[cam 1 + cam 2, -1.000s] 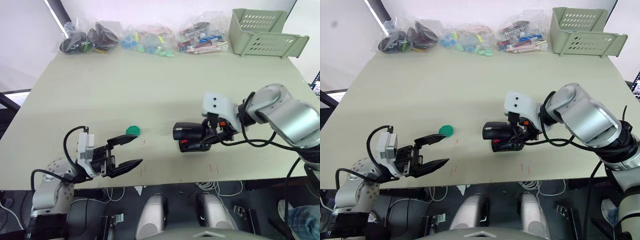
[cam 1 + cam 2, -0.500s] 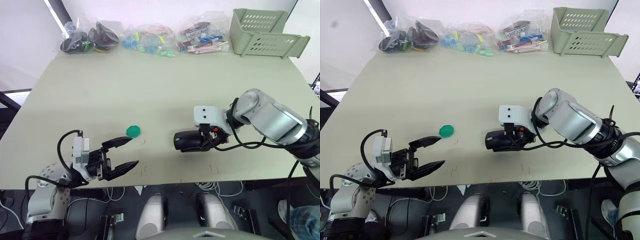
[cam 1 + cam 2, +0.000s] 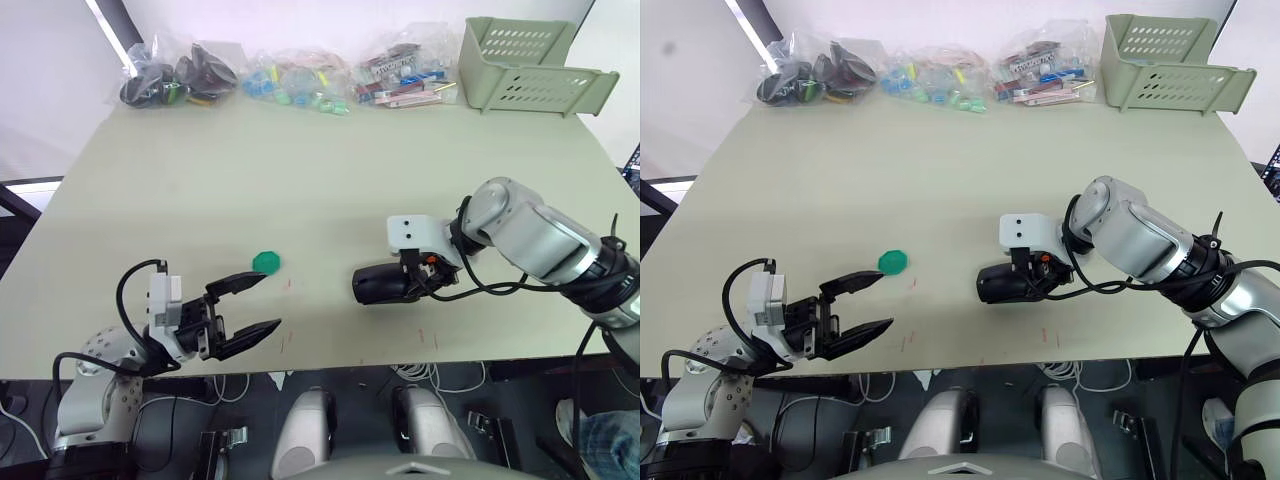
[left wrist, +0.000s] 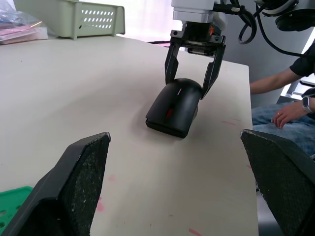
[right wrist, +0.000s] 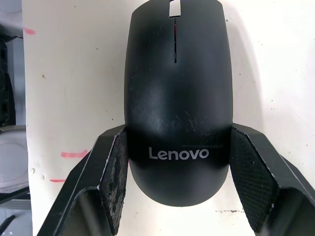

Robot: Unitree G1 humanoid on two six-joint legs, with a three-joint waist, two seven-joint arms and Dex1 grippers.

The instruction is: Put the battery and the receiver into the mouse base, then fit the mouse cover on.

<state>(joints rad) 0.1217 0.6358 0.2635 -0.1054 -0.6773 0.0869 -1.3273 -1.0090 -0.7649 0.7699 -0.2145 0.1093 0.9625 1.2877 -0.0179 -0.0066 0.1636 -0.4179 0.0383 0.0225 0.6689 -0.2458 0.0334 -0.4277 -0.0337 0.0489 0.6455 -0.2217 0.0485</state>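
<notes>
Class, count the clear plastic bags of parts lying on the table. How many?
3, all along the table's far edge: one far left, one in the middle, one beside the green basket. Others may be hidden.

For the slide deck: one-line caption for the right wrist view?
Right gripper straddling the rear of the assembled black mouse, cover on, resting on the table.

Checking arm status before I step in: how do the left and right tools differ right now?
The left tool hovers open and empty near the table's front edge; the right tool straddles the assembled mouse, pads against its sides. The left points toward the mouse; the right points along the mouse. Both are black and two-fingered.
</notes>
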